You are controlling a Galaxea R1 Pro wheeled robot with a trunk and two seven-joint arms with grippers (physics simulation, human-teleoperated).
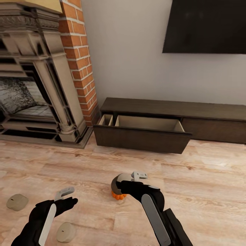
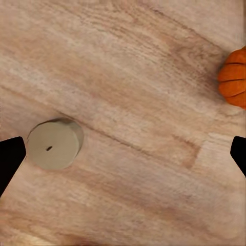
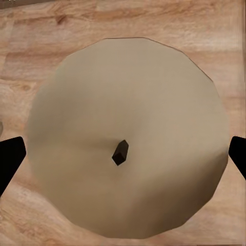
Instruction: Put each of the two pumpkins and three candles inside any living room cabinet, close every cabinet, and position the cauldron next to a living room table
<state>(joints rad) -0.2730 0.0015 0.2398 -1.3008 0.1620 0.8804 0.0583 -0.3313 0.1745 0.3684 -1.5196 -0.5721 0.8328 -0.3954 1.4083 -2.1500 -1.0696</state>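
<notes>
Here, three candles counted: two on the wooden floor [image 1: 205, 177] by the left hand [image 1: 65, 193], one [image 1: 17, 201] further left, one [image 1: 66, 231] nearer. Third candle [image 3: 125, 138] sits gripped in the right hand [image 1: 131, 177], wick end facing the wrist camera. One pumpkin [image 1: 118, 195] on the floor just below that hand. Left hand open, holding nothing. One cabinet [image 1: 171, 118], its drawer [image 1: 141, 138] pulled open, two beige compartments.

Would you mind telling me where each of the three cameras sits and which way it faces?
Head view: on the head, facing down and forward at the open cabinet; both arms show.
Left wrist view: above the floor, looking down at a candle; fingertips at the edges.
Right wrist view: close above another candle.
Head and left wrist views share the pumpkin.
</notes>
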